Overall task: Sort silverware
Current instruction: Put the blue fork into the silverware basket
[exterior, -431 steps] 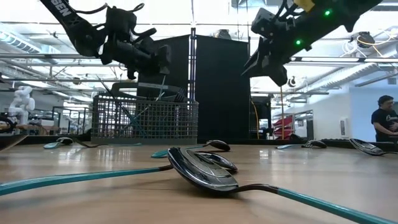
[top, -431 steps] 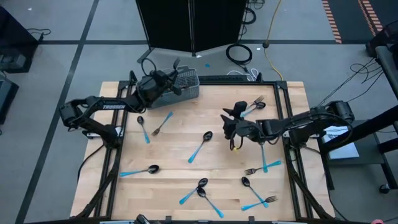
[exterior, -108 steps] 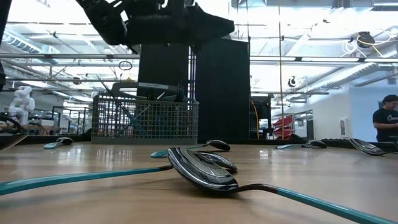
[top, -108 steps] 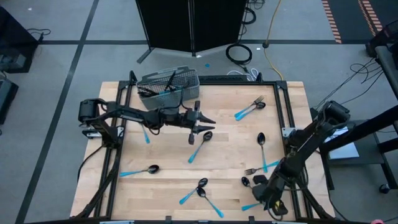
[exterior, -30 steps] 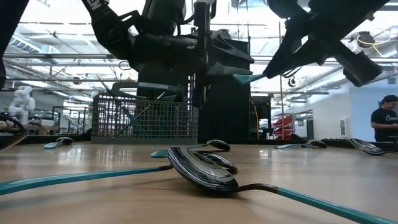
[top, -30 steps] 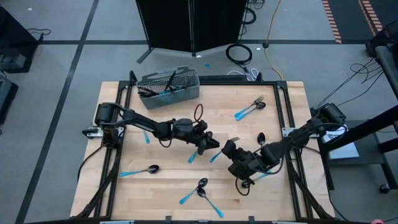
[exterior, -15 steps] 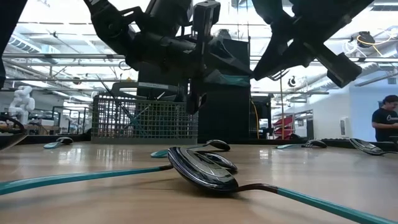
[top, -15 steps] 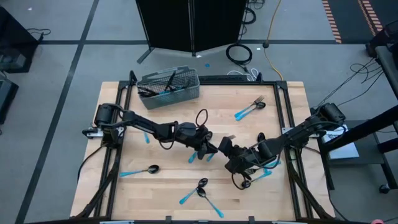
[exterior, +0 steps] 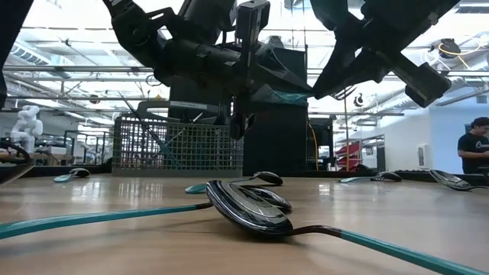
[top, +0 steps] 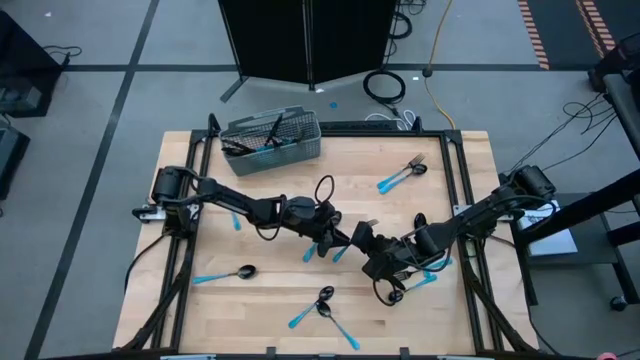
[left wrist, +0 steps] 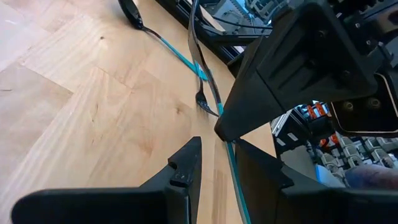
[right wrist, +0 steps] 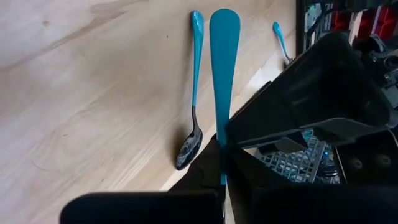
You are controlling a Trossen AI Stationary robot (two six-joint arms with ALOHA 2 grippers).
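Note:
Over the middle of the table my two grippers meet tip to tip. My right gripper (top: 366,241) is shut on one piece of silverware with a light-blue handle (right wrist: 224,56); its head sticks out past the gripper. The handle's free end reaches between the fingers of my left gripper (top: 346,240), which stand apart on either side of it (left wrist: 231,163). A spoon (right wrist: 193,93) lies flat on the table below them. The grey wire basket (top: 272,140) stands at the far left with some silverware in it. My right gripper pinches the handle's head end (right wrist: 219,158) between its two fingers. The fingers point slanting down toward the table's left and lie along the piece. It is lifted clear, its free end sticking out past the fingertips. My left gripper: I cannot tell whether a finger (left wrist: 258,171) touches the handle.
More silverware lies scattered: a crossed pair (top: 322,305) near the front, a spoon (top: 225,275) at the left, a fork and spoon (top: 422,262) at the right, a fork (top: 402,175) far right. Bare wood lies between them.
The two grippers have drawn together over the table's middle. The handle's free end now lies between my left gripper's fingers. My left gripper has turned a long way.

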